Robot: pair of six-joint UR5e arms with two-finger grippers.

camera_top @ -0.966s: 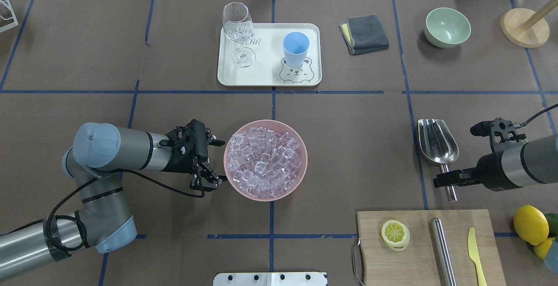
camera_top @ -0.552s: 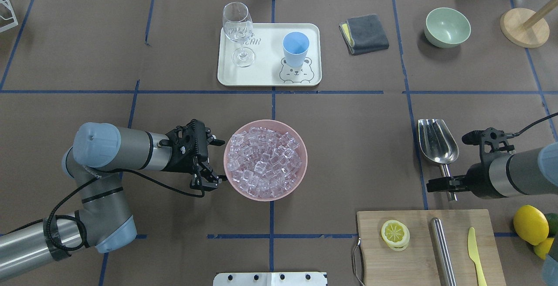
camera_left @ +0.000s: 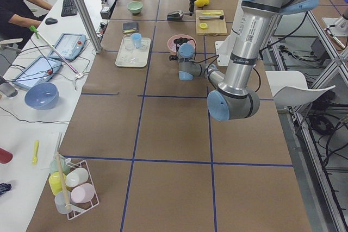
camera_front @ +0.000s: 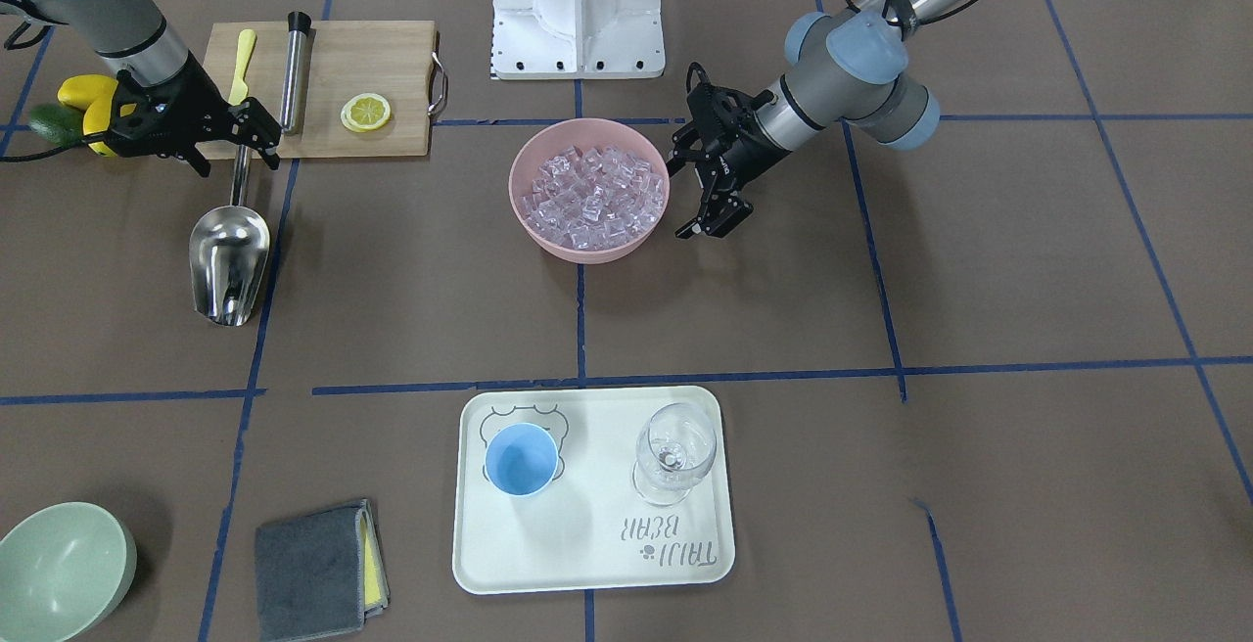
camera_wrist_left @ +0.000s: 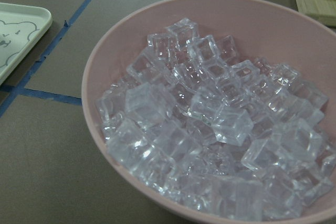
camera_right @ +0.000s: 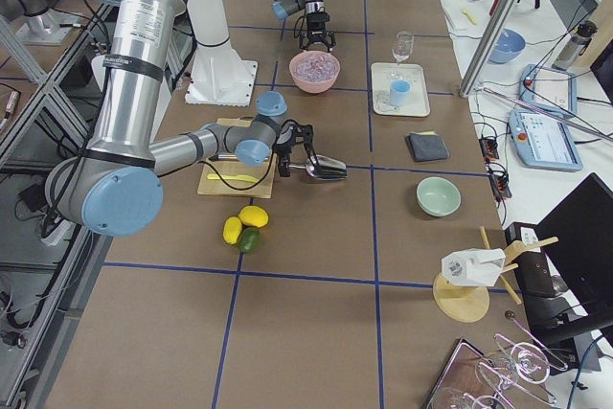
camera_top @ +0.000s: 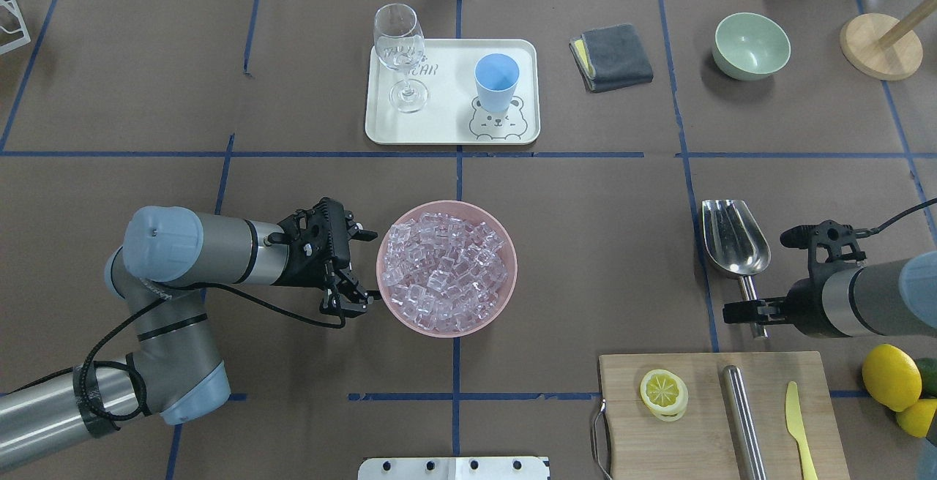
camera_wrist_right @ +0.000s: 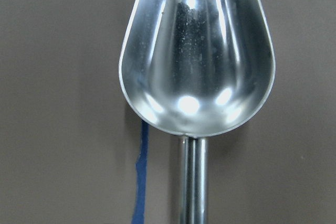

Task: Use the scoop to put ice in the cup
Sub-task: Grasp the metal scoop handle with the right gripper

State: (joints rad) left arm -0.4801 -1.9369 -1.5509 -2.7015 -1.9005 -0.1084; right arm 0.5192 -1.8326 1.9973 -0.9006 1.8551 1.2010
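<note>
Step in hand: grasp of scoop (camera_top: 736,249), nothing scooped yet. Clock dirs per overhead view, 12 = away from robot.

R gripper (camera_front: 238,166) is low at the scoop's thin handle, jaws apart w/ the handle between them, not clamped as far as front view shows. Scoop lies flat on the table, trough empty, mouth to 12, handle to 6. Next move, judged: close on handle, lift, carry toward 9 to the ice.

Ice (camera_top: 446,268) is heaped in pink bowl (camera_top: 513,268), mid-table, at scoop's 9. L gripper (camera_top: 355,303) sits just beside the bowl's rim at its 8-9, jaws apart, holding nothing; contact w/ rim cannot be told. Prob. there to steady the bowl.

Cup (camera_top: 496,81) is upright and empty on tray (camera_top: 446,127), at bowl's 12-1.

Around: cutting board (camera_top: 703,429) at scoop's 6, just beyond handle end, w/ lemon slice (camera_top: 664,392), steel cylinder (camera_top: 743,421), yellow knife (camera_top: 798,421). Wine glass (camera_top: 399,37) shares the tray at cup's 9; tip risk when pouring. Grey cloth (camera_top: 611,55) and green bowl (camera_top: 752,45) lie at cup's 3, off the path. Scoop-to-bowl route looks open.
</note>
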